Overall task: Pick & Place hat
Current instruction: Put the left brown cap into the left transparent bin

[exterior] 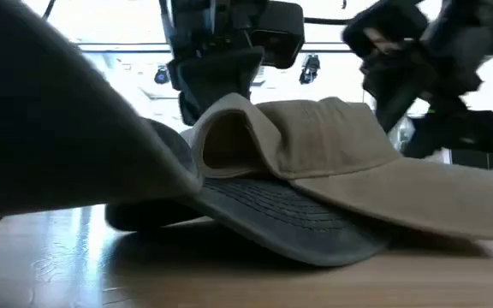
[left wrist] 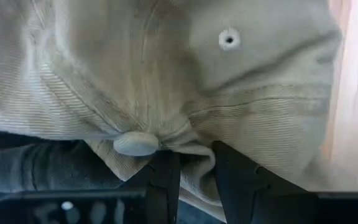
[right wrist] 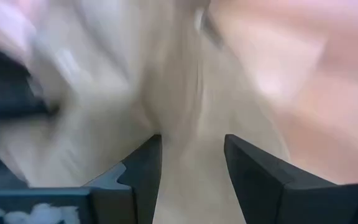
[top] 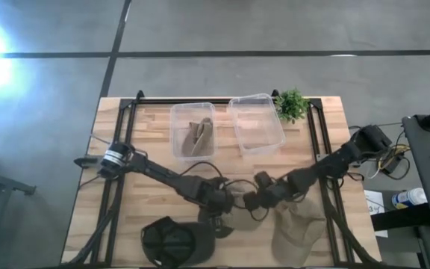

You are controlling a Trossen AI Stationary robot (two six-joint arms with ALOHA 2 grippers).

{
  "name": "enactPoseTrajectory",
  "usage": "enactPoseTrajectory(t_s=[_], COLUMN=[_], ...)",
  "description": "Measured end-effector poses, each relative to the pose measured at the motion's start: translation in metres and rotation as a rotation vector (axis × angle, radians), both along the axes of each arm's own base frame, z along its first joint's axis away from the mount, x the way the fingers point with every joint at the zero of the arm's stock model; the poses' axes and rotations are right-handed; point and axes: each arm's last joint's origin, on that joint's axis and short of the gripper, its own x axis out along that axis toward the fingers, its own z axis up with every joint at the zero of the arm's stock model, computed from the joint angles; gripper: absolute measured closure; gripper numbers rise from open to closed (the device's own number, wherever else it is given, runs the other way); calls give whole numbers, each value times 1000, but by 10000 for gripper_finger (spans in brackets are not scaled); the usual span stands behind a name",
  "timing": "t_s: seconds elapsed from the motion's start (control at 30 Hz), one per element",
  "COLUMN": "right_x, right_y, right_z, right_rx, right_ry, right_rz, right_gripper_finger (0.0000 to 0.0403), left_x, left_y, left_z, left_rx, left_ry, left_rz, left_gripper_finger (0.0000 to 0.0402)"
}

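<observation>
caps – tan corduroy (left wrist: 166, 74), dark (top: 172, 240)

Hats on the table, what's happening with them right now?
Both arms are at the front of the table. The left gripper is pinching a fold of the tan cap near its top button, so that cap is gripped. The right gripper is over the same tan fabric with its fingers open. A dark cap lies at the front edge, another partly under the tan one. Behind, one clear bin already holds a tan item; the other clear bin looks empty.
</observation>
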Motion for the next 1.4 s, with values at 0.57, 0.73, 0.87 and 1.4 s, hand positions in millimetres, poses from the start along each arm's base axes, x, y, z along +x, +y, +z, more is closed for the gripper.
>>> enactPoseTrajectory(t_s=[0.57, 0.73, 0.87, 1.4], right_x=[-36, -23, -17, 8], right_y=[25, 30, 32, 29], right_z=[20, 8, -10, -30], right_rx=[354, 372, 338, 150], right_ry=[125, 88, 133, -114], right_rz=[-10, -19, -37, -169], right_gripper_finger=[232, 232, 232, 232], left_x=[-24, -21, -23, -39], left_y=[17, 17, 18, 6], left_z=[10, 10, 6, -25], left_rx=[201, 163, 153, 59], left_ry=[111, 96, 104, 187], left_rz=[223, 297, 336, 335], left_gripper_finger=[312, 312, 312, 312])
